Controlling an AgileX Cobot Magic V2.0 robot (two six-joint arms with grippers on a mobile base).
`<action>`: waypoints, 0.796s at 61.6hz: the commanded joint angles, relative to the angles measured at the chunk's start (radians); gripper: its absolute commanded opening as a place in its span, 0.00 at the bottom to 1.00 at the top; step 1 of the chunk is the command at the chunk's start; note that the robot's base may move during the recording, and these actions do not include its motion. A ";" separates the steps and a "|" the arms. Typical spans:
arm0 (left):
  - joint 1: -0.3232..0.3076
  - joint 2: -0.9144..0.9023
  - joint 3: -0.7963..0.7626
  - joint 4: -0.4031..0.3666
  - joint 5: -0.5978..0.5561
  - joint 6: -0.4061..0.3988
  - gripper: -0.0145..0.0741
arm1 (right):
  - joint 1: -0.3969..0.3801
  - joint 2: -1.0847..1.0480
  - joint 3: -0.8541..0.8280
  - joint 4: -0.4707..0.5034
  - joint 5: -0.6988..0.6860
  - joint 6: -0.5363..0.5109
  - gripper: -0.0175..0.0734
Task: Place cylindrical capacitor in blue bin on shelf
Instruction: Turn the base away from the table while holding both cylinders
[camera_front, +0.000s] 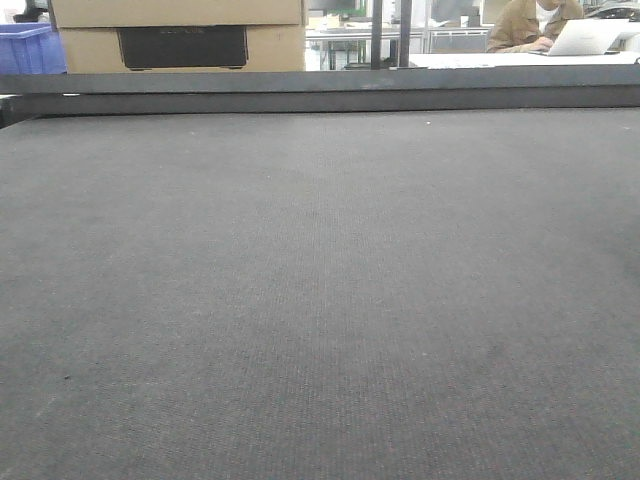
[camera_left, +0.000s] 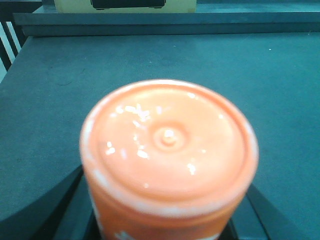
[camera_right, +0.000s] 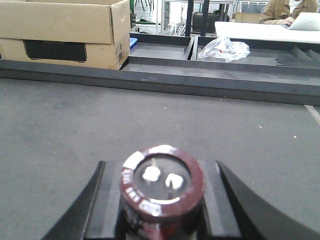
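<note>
The cylindrical capacitor (camera_right: 162, 185) is a dark maroon stub with two white terminals on its top face. It stands between the black fingers (camera_right: 100, 200) of my right gripper (camera_right: 162, 212), which is shut on it just above the grey mat. My left gripper (camera_left: 167, 222) is shut on an orange round container (camera_left: 169, 150) that fills its view and hides the fingertips. A blue bin (camera_front: 25, 50) shows at the far left beyond the table. The shelf is out of view. Neither gripper appears in the front view.
The grey matted table (camera_front: 320, 300) ends in a raised dark rail (camera_right: 200, 82). Behind the rail stand a cardboard box (camera_right: 60, 30), dark trays and a crumpled clear bag (camera_right: 224, 48). A person works at a laptop (camera_front: 585, 38) at the far right.
</note>
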 joint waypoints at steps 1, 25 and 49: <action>-0.007 -0.006 -0.006 0.000 -0.022 -0.005 0.04 | 0.002 -0.006 -0.010 -0.010 -0.019 -0.006 0.01; -0.007 -0.006 -0.006 0.000 -0.022 -0.005 0.04 | 0.002 -0.006 -0.010 -0.010 -0.019 -0.006 0.01; -0.007 -0.007 -0.006 0.000 -0.022 -0.005 0.04 | 0.002 -0.006 -0.009 -0.010 -0.020 -0.006 0.01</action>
